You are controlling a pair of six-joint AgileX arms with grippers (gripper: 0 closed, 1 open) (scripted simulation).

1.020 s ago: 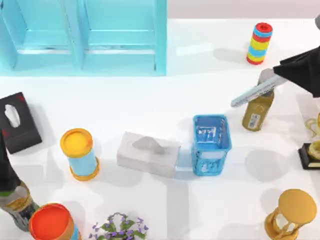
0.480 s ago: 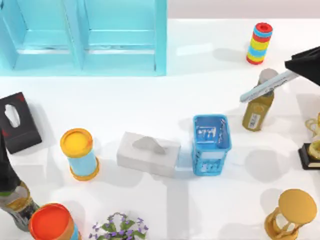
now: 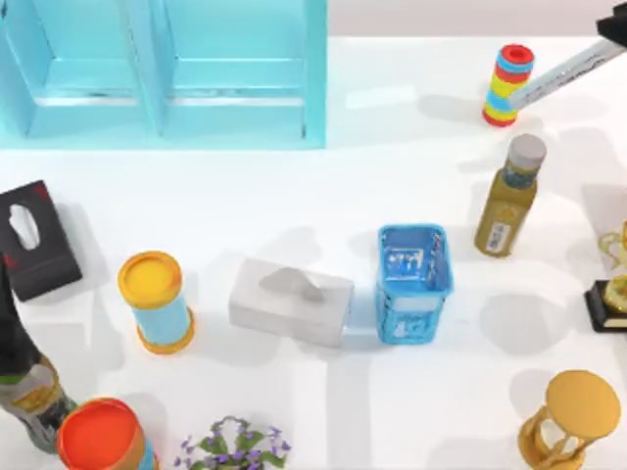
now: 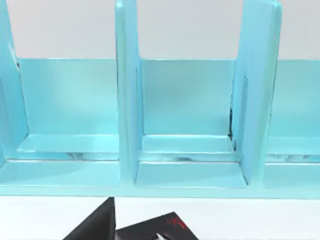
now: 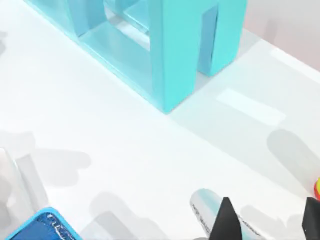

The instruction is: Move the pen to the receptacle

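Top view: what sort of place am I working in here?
Probably a rendered tabletop test scene, not a real room: a plain white table strewn with unrelated household things, such as a turquoise open-fronted shelf unit, a white tissue box and a blue plastic basket.

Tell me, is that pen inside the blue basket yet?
No, still out. The pen hangs in the air at the table's far right corner, beside the striped ring stack, far from the blue basket.

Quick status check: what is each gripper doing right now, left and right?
Left gripper: parked at the top view's left edge; state cannot be told.
Right gripper: closed on the pen, carried near the table's far right corner.
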